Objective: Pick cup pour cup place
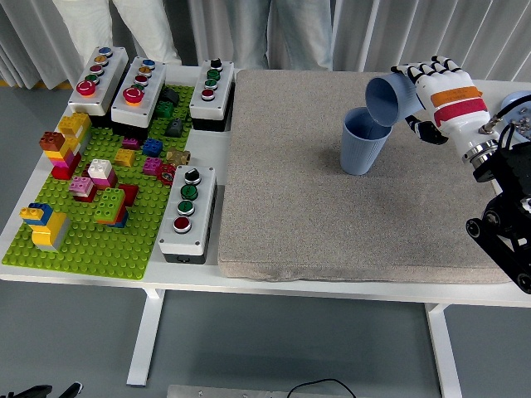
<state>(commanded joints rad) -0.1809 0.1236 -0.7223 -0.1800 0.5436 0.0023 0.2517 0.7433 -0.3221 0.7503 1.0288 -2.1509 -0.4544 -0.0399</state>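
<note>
A blue cup [363,143] stands upright on the grey mat [348,215], near its middle. My right hand [423,91], white with orange bands, is shut on a second blue cup [387,97]. That held cup is tipped over, mouth down and to the left, right above the standing cup's rim. Whether the two rims touch is unclear. My left arm is out of the picture.
A green brick baseplate [83,240] with several stacked bricks lies at the left. Button boxes [187,212] [133,89] stand beside and behind it. People stand at the far side [274,33]. The black right arm [506,224] fills the right edge.
</note>
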